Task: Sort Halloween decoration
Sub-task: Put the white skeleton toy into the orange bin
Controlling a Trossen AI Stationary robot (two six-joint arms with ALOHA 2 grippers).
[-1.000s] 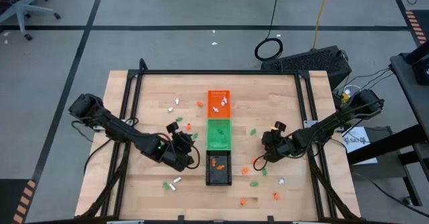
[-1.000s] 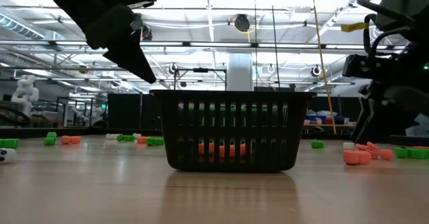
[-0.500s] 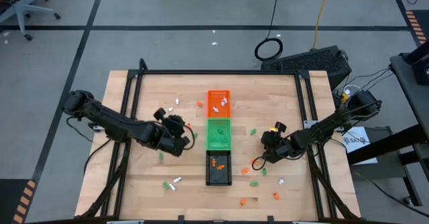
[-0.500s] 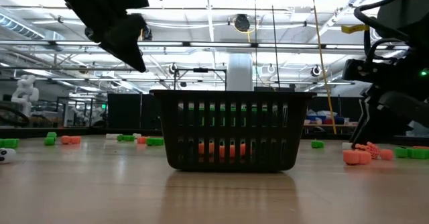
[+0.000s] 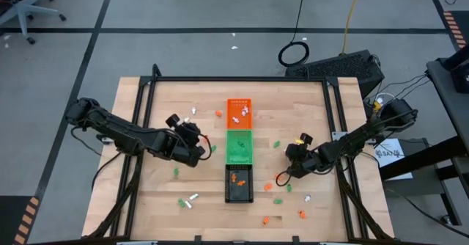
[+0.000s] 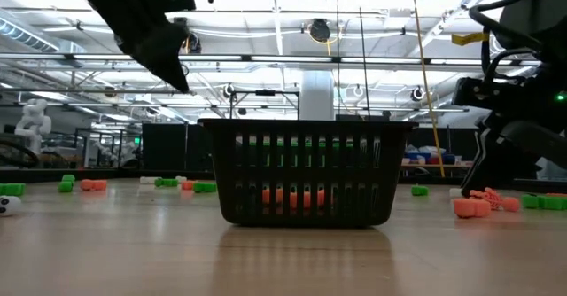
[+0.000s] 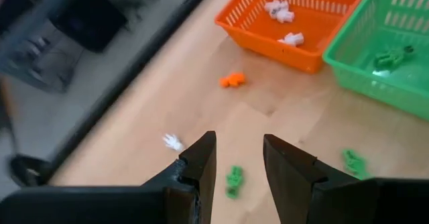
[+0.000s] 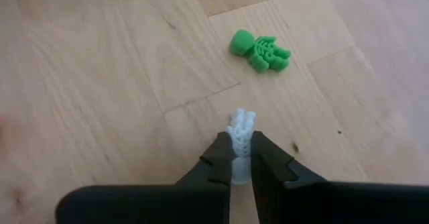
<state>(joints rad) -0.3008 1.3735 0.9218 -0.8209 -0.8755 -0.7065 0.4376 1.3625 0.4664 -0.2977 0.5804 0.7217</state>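
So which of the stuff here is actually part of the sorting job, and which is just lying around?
Part of the job:
- white trinket pinched in the right gripper
- green skeleton trinket on the table
- loose orange trinket
- left gripper, open
- orange tray, green tray, black tray

Just lying about:
- cable coil on the floor
- office chair

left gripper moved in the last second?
Yes. In the high view the left gripper has gone from beside the black tray up-table and leftward, away from the tray row; it now sits level with the green tray.
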